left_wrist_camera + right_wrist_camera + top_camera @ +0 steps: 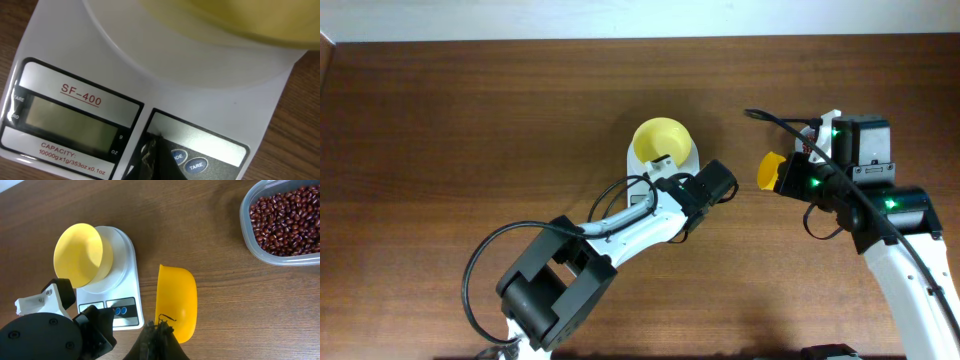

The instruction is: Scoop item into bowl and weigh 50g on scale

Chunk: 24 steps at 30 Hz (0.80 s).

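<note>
I've got the right gripper (159,329) clamped on a bright-yellow plastic scoop (177,300), at 3 o'clock from the white rectangular scale (125,275) carrying the round pale-yellow plastic bowl (80,254). Left gripper (154,152): it's closed.

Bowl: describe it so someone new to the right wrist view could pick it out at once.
Find the white scale on the wooden table, left of centre in the right wrist view. The bowl sits on its round platform, wide and pale yellow. The scoop to its right is a deeper orange-yellow and is off the scale.
</note>
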Available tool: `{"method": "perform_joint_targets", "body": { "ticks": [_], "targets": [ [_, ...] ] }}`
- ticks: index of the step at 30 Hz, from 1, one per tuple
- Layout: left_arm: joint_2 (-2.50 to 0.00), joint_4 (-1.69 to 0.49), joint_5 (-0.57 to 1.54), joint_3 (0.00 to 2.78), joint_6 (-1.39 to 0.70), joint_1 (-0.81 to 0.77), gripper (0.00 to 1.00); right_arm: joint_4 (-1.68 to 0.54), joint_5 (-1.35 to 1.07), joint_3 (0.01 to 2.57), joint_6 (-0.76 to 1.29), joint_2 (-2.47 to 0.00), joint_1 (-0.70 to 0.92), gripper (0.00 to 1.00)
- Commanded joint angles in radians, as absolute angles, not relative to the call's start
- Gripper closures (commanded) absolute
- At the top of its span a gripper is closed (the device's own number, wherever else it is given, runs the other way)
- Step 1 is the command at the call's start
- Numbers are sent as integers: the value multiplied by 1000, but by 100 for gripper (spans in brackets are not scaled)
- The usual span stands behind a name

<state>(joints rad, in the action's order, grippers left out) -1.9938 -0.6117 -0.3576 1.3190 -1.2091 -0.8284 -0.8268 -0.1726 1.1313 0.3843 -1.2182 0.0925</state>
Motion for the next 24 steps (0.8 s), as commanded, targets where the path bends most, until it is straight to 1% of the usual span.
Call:
{"method": "perform_joint_targets", "body": {
  "ticks": [1,24],
  "targets": [
    [-2012,-606,-387,1309,-1219,-832,100,-828,-152,1150,374,-1220,98,96],
    [-2012,-606,-397,1309,-1219,-833,100,-834,-152,1150,374,-1220,98,96]
  ]
}}
